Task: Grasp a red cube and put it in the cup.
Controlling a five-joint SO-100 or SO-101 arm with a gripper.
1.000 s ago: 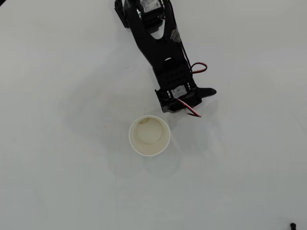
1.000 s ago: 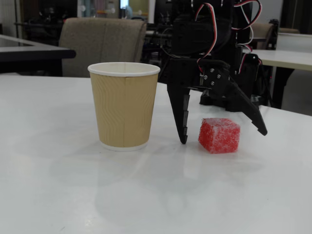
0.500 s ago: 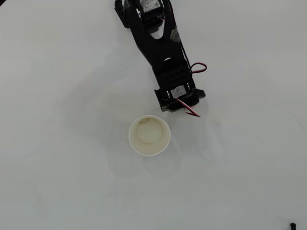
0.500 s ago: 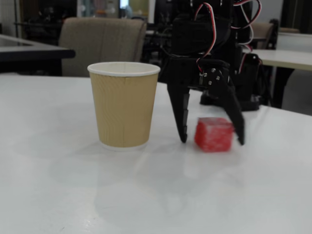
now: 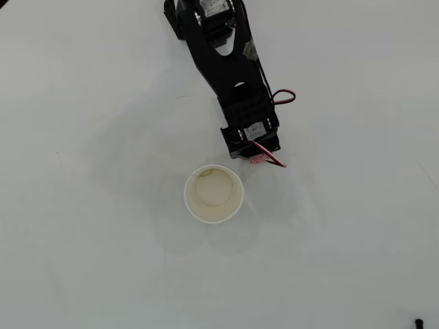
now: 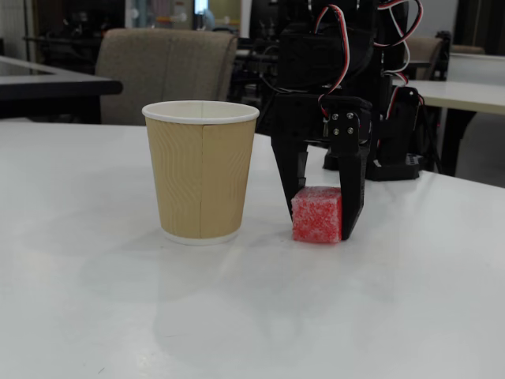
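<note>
Fingers (image 6: pixel 298 201) clamped on red cube (image 6: pixel 317 215) – 1 per side – cube resting on table (image 6: pixel 252 316), just right of cup (image 6: pixel 200 171).

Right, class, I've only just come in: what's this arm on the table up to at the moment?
The arm's gripper is shut on a red cube, which sits on the white table and has not been lifted. A paper cup stands upright and empty just beside it, to the left in the fixed view.
</note>
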